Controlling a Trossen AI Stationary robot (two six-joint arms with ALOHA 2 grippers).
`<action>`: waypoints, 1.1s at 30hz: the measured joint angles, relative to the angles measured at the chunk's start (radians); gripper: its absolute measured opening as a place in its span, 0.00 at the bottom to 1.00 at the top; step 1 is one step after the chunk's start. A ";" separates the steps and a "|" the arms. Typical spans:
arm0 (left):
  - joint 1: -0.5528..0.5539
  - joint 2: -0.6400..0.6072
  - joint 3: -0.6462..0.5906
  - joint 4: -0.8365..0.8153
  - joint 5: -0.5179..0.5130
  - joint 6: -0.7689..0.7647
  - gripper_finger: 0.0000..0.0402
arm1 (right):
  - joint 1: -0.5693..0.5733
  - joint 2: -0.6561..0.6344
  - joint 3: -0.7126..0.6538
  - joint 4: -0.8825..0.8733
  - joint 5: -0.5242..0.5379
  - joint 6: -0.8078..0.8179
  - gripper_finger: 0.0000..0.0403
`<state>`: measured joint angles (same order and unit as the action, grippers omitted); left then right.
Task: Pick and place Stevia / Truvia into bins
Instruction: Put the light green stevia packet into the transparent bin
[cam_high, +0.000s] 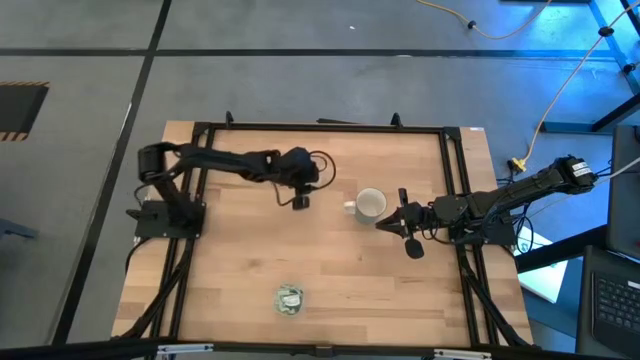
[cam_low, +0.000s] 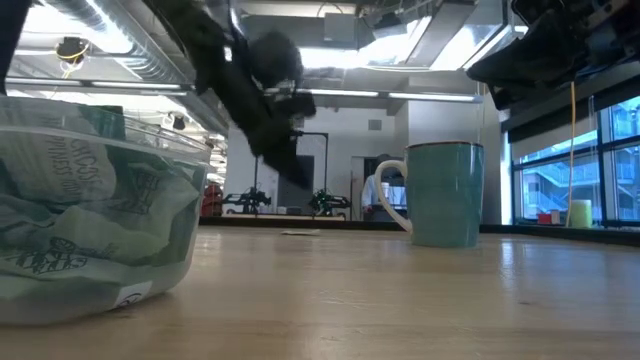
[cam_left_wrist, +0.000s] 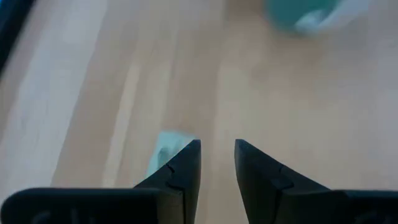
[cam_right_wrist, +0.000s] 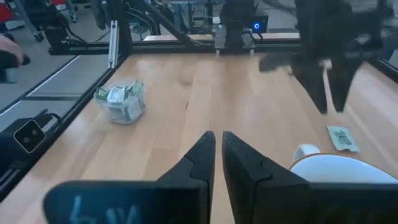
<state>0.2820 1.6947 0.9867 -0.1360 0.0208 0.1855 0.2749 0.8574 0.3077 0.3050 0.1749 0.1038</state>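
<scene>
One green-and-white Stevia sachet (cam_right_wrist: 342, 138) lies flat on the wood near the teal mug (cam_high: 370, 205). In the left wrist view this sachet (cam_left_wrist: 163, 149) peeks out beside one finger, not between the two. My left gripper (cam_left_wrist: 217, 148) hangs above it, pointing down, open by a narrow gap; it also shows in the right wrist view (cam_right_wrist: 331, 107). The clear round dish (cam_high: 290, 298) stands near the table's near edge and holds several sachets (cam_low: 70, 215). My right gripper (cam_right_wrist: 218, 138) is shut and hovers just right of the mug (cam_right_wrist: 339, 171).
The mug (cam_low: 445, 192) stands upright mid-table between the two grippers, its handle toward the left arm. A black metal frame (cam_high: 320, 127) runs round the table. Bare wood (cam_high: 400, 290) spreads between the mug and the dish. A person's hand (cam_right_wrist: 9, 57) shows beyond the table.
</scene>
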 joint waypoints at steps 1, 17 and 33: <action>0.014 0.020 0.000 0.002 -0.001 0.002 0.24 | 0.000 0.000 0.000 0.000 0.000 -0.006 0.09; 0.089 0.212 0.003 0.089 -0.003 -0.006 0.30 | 0.000 0.000 0.000 -0.003 0.000 -0.042 0.09; 0.076 0.199 0.001 0.077 -0.003 -0.015 0.08 | 0.000 0.000 0.000 -0.003 0.000 -0.056 0.09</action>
<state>0.3585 1.8932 0.9874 -0.0593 0.0181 0.1707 0.2752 0.8574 0.3077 0.3019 0.1749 0.0479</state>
